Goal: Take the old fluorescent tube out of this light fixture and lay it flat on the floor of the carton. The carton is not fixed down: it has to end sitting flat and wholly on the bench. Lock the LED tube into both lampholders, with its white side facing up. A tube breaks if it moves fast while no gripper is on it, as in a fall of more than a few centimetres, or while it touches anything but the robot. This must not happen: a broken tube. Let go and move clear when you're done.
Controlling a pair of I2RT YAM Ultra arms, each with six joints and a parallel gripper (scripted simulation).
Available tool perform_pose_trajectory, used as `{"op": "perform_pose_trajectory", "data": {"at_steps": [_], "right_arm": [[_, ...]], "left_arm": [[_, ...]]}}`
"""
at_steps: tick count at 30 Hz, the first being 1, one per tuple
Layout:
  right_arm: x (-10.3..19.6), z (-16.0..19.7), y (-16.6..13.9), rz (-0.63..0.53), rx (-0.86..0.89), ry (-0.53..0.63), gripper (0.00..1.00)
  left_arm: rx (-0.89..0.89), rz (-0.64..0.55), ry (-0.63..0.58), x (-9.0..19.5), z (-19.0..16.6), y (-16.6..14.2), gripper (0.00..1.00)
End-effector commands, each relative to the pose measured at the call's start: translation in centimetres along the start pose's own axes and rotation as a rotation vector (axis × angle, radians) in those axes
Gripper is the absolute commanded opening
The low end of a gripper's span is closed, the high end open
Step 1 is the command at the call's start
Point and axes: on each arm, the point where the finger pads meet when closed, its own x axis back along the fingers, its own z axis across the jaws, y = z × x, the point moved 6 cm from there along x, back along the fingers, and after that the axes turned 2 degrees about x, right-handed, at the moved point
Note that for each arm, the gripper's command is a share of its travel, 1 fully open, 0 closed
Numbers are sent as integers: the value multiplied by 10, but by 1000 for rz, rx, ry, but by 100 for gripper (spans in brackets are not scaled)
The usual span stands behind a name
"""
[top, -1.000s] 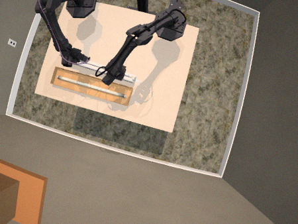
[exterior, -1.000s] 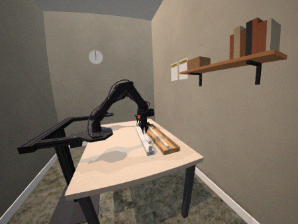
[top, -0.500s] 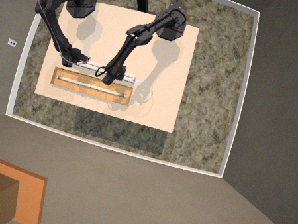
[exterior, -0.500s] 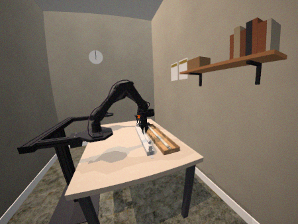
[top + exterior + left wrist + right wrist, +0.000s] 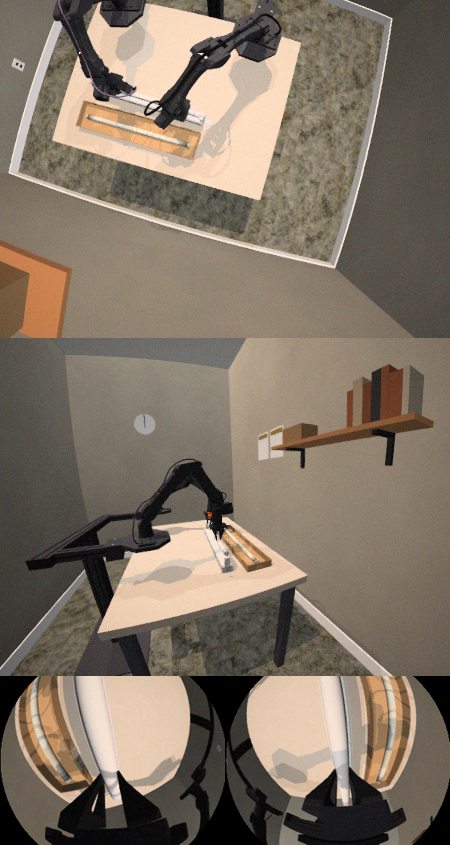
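Observation:
Both grippers are shut on the white LED tube (image 5: 142, 99) (image 5: 96, 732) (image 5: 334, 721), which lies lengthwise along the grey light fixture (image 5: 196, 118) (image 5: 224, 558) (image 5: 65, 714) (image 5: 352, 725). Its white side faces the wrist cameras. My left gripper (image 5: 167, 119) (image 5: 216, 530) (image 5: 109, 774) holds it partway along. My right gripper (image 5: 119, 91) (image 5: 342, 769) holds it near the other end and is hidden in the exterior view. The old fluorescent tube (image 5: 135, 130) (image 5: 245, 550) (image 5: 41, 740) (image 5: 389, 732) lies flat in the brown carton (image 5: 125, 120) (image 5: 264, 563) (image 5: 26, 740) (image 5: 372, 725), right beside the fixture.
The carton sits flat on the bench (image 5: 240, 150) (image 5: 200, 588), close to its edge. The arm bases and a black frame (image 5: 75, 545) stand on the far side of the fixture. A wall shelf with boxes (image 5: 360, 428) hangs well above.

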Motion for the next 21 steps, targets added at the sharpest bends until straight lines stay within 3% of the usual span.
{"op": "perform_pose_trajectory", "data": {"at_steps": [1,7,13,15,18,21], "right_arm": [[10,-16,6,-52,-20,-68,11],[6,-13,8,-50,-13,-58,11],[14,-19,9,-57,-14,-82,11],[4,-14,7,-51,-16,-60,11],[6,-12,6,-51,-17,-61,11],[-6,-4,3,-43,-18,-28,11]], "left_arm": [[-24,-57,35,22,5,11,11],[-20,-46,15,3,6,9,11],[-17,-51,23,13,6,7,11],[-28,-44,15,1,4,12,11],[-28,-52,31,10,6,12,11],[-27,-43,16,0,5,11,11]]}}
